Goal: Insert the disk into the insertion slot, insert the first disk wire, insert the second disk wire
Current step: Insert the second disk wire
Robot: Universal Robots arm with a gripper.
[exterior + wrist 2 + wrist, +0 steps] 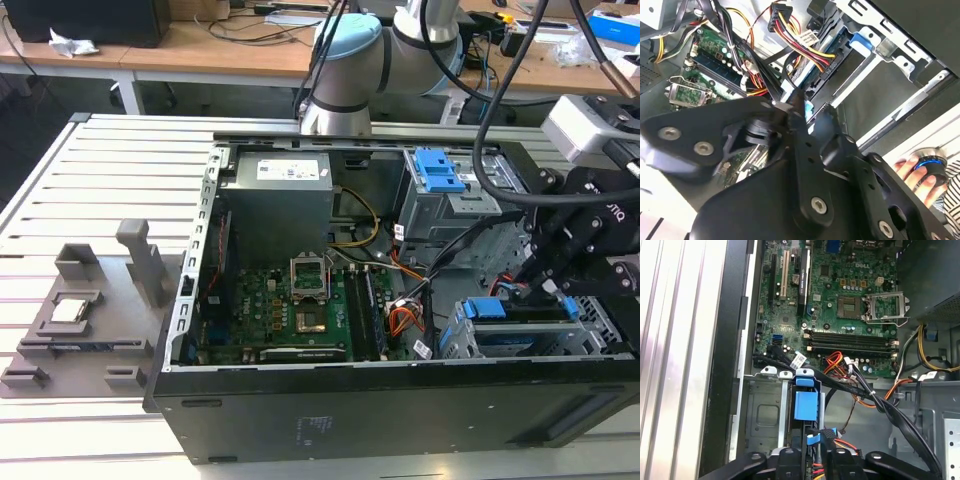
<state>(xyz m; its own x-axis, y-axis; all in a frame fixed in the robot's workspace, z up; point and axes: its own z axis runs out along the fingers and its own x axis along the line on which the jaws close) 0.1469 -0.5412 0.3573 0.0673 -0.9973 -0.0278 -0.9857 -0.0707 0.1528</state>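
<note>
The disk sits seated in the slot — blue carrier tab outward, leaving its connector end reachable. The gripper hovers just beside the slot, jaws partly open next to a blue carrier tab.
</note>
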